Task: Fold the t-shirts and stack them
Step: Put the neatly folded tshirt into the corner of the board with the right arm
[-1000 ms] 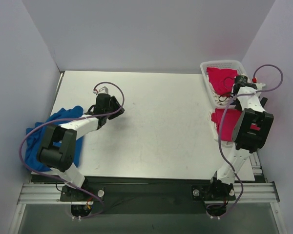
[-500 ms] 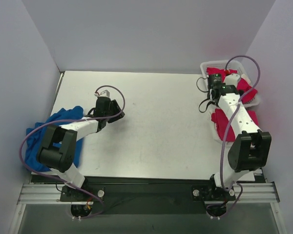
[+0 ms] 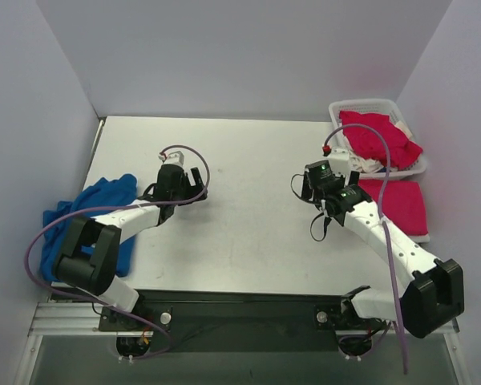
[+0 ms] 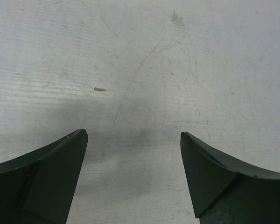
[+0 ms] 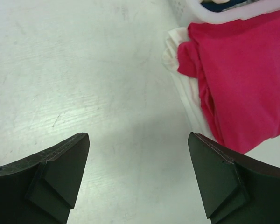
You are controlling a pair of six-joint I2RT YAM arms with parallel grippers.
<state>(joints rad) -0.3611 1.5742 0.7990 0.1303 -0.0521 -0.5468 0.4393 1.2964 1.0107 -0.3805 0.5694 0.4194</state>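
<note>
Shirts are all on the right side of the desk [image 3: 248,233]. Loose pink shirts [image 3: 377,136] sit bunched in the white basket [image 3: 337,112] at the far right corner, at about 2 o'clock from the right arm's [image 3: 369,224] jaws. They are a heap, so I can see no long way to them. A folded pink shirt [image 3: 397,204] lies flat on a white shirt [image 5: 189,105] at about 4 o'clock, just beside the basket. The right arm is much nearer. The left arm [image 3: 128,215] is well apart, near a blue cloth [image 3: 92,208]. Both pairs of jaws are spread wide and hold nothing, with only bare desk between them.
</note>
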